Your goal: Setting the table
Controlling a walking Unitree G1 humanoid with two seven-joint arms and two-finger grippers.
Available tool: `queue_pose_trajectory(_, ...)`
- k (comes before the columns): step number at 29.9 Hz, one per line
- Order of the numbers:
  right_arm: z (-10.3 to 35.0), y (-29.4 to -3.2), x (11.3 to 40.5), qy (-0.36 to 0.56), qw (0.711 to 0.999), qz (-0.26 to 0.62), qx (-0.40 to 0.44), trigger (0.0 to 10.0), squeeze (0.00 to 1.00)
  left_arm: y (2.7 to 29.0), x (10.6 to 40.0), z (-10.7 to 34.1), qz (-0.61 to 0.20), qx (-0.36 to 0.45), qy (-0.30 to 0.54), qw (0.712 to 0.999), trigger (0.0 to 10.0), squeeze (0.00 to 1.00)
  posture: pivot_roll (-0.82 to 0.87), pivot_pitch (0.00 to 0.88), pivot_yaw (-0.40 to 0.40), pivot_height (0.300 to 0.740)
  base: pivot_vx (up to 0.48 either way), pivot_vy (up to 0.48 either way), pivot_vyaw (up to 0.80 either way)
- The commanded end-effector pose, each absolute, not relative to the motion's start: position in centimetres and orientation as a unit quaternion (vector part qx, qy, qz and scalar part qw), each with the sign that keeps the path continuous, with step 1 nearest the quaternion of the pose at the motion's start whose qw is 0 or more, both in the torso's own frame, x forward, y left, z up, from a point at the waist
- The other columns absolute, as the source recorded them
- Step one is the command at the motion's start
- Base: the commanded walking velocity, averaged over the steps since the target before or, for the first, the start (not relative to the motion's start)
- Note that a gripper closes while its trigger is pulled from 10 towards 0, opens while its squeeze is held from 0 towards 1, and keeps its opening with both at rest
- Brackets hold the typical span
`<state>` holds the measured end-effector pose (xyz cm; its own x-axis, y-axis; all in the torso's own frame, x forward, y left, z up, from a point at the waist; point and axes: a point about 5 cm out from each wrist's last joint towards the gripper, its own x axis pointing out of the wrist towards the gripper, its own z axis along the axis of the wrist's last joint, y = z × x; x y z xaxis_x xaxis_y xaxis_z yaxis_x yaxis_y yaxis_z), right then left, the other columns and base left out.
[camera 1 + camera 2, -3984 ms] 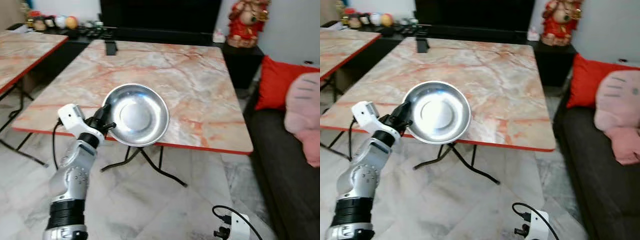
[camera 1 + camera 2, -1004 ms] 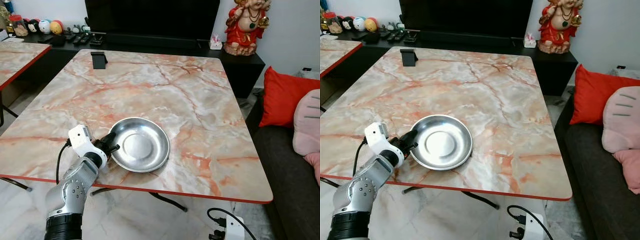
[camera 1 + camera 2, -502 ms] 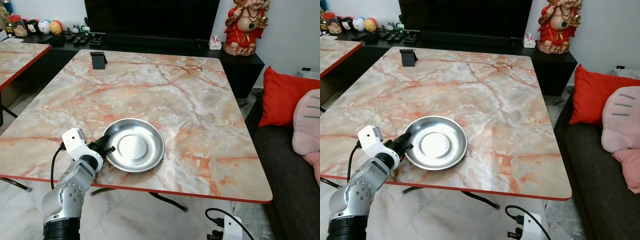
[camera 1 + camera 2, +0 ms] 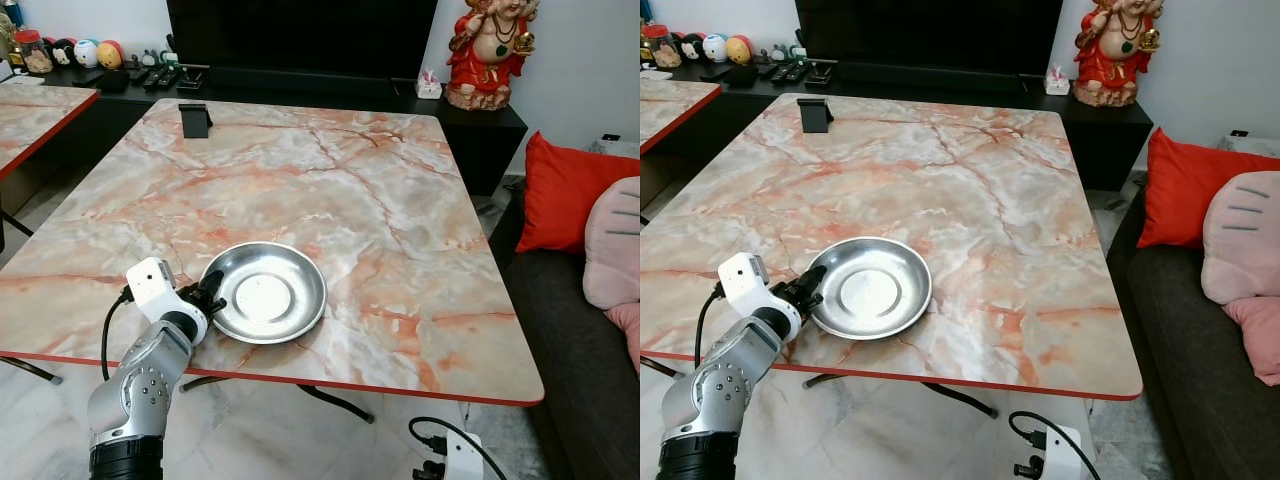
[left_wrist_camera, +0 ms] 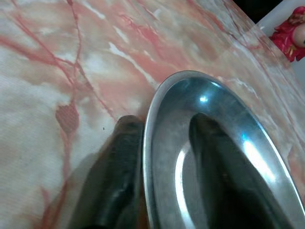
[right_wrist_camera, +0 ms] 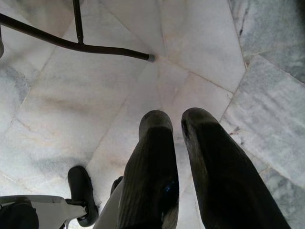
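A round steel plate lies on the marble table, near its front edge and left of the middle. My left gripper is open around the plate's left rim. In the left wrist view one black finger lies outside the rim on the marble. The other finger lies inside the plate. My right gripper hangs idle above the floor, its two fingers close together with nothing between them.
A black stand sits at the table's far left corner. A second marble table is to the left. A sofa with a red cushion and a pink cushion borders the right. A red statue stands behind.
Four seconds ago the plate was held tilted in front of the table edge; now it lies on the marble. Over the last second it slid slightly left and toward the front edge.
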<state>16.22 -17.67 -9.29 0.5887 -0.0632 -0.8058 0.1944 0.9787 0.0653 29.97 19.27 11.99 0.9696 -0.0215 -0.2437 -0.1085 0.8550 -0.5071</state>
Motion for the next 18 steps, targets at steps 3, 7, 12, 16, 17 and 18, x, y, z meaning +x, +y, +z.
queue_pose_trajectory(3, -9.4, -17.7, 16.1, 0.455, 0.885, -0.072, 0.072, 10.0, 0.0, 19.4, 30.0, 12.7, 0.026, -0.221, 0.105, 0.969, 10.0, 1.0, 0.06, 0.0, -0.044, 0.74, 0.0, 0.0, 0.0)
queue_pose_trajectory(7, -9.4, -17.7, 16.2, 0.454, 0.885, -0.074, 0.072, 10.0, 0.0, 18.9, 30.2, 13.1, 0.01, -0.185, 0.099, 0.978, 10.0, 1.0, 0.06, 0.0, -0.044, 0.74, 0.0, 0.0, 0.0)
queue_pose_trajectory(12, -9.3, -17.7, 16.2, 0.453, 0.885, -0.076, 0.072, 10.0, 0.0, 19.2, 30.1, 13.2, 0.018, -0.153, 0.088, 0.984, 10.0, 0.0, 0.06, 0.0, -0.044, 0.74, 0.0, 0.0, 0.0)
queue_pose_trajectory(16, -9.3, -17.7, 16.2, 0.452, 0.886, -0.078, 0.072, 10.0, 0.0, 19.4, 30.0, 13.7, 0.024, -0.135, 0.066, 0.988, 10.0, 0.0, 0.06, 0.0, -0.044, 0.74, 0.0, 0.0, 0.0)
queue_pose_trajectory(17, -9.3, -17.7, 16.2, 0.452, 0.886, -0.078, 0.072, 10.0, 0.0, 19.4, 30.0, 13.7, 0.024, -0.135, 0.066, 0.988, 10.0, 0.0, 0.06, 0.0, -0.044, 0.74, 0.0, 0.0, 0.0)
queue_pose_trajectory(18, -9.3, -17.7, 16.2, 0.452, 0.886, -0.078, 0.072, 10.0, 0.0, 19.6, 29.9, 14.3, 0.026, -0.122, 0.043, 0.991, 10.0, 0.0, 0.06, 0.0, -0.045, 0.74, 0.0, 0.0, 0.0)
